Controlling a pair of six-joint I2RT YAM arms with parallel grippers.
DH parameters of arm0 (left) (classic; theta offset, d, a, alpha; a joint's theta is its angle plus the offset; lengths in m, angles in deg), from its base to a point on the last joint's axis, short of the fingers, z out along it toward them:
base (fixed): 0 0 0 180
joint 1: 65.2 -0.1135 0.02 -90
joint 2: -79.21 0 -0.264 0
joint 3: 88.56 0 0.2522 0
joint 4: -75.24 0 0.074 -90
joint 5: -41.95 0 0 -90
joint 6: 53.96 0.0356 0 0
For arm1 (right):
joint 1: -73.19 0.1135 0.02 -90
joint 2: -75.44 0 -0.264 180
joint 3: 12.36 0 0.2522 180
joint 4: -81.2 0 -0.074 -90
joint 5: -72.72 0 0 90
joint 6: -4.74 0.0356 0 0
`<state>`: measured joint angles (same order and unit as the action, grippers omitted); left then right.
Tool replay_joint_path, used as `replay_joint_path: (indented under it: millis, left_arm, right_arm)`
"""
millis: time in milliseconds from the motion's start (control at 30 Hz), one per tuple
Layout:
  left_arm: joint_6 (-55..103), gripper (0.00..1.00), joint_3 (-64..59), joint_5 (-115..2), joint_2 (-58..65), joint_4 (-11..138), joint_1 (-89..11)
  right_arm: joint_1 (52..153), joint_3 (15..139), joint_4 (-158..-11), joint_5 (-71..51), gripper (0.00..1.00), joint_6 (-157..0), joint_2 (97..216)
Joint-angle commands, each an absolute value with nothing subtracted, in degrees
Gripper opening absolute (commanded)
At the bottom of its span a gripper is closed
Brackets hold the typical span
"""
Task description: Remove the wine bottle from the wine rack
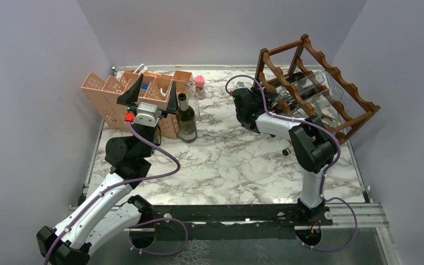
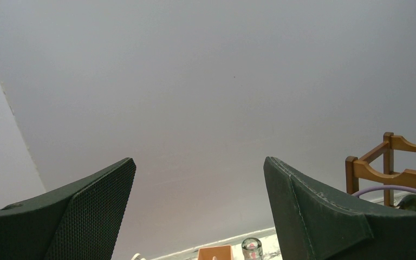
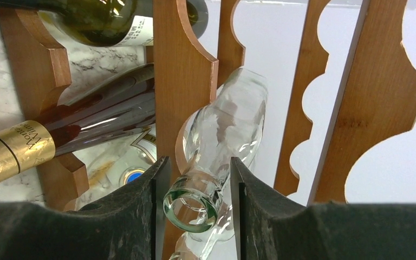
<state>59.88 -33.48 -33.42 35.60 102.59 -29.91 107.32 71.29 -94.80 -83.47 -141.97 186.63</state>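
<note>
Right wrist view: the right end effector (image 3: 197, 162) straddles the clear bottle (image 3: 222, 124) at its neck.
The bottle lies slotted in the wine rack (image 3: 184, 70) at the counter's (image 1: 226, 165) far right corner, neck outward, likely for pulling; whether it is clamped, I cannot tell. The left end effector (image 2: 199, 162) hangs released.

Left arm (image 1: 102, 201) and right arm (image 1: 309, 149): white links, black joint housings, purple cable (image 1: 160, 152) looped along each. Red tab (image 1: 129, 117) at left wrist. Left gripper (image 2: 199, 159) fingers (image 2: 95, 216) dark green, mesh-textured pads.
</note>
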Motion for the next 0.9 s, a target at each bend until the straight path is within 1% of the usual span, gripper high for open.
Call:
replay_joint_path:
  millis: [0,233,433,633,867]
  left_arm:
    - [59.5,0.94,-34.6,-32.9,35.7,104.6,-29.7]
    - [59.6,0.94,-34.6,-32.8,36.0,104.6,-29.7]
    - [59.5,0.94,-34.6,-32.8,35.9,104.6,-29.7]
    - [59.5,0.94,-34.6,-32.9,36.0,104.6,-29.7]
    - [59.2,0.94,-34.6,-33.1,35.9,104.5,-29.7]
  right_arm:
    - [110.5,70.9,-90.0,-84.2,0.1,-135.7,185.4]
    - [112.8,70.8,-86.0,-84.5,0.02,-131.1,185.6]
    - [115.2,72.6,-80.9,-85.3,0.01,-126.7,184.6]
    - [116.4,78.1,-65.0,-86.5,0.01,-115.4,184.3]
    - [119.4,83.5,-50.5,-86.8,0.01,-104.5,183.2]
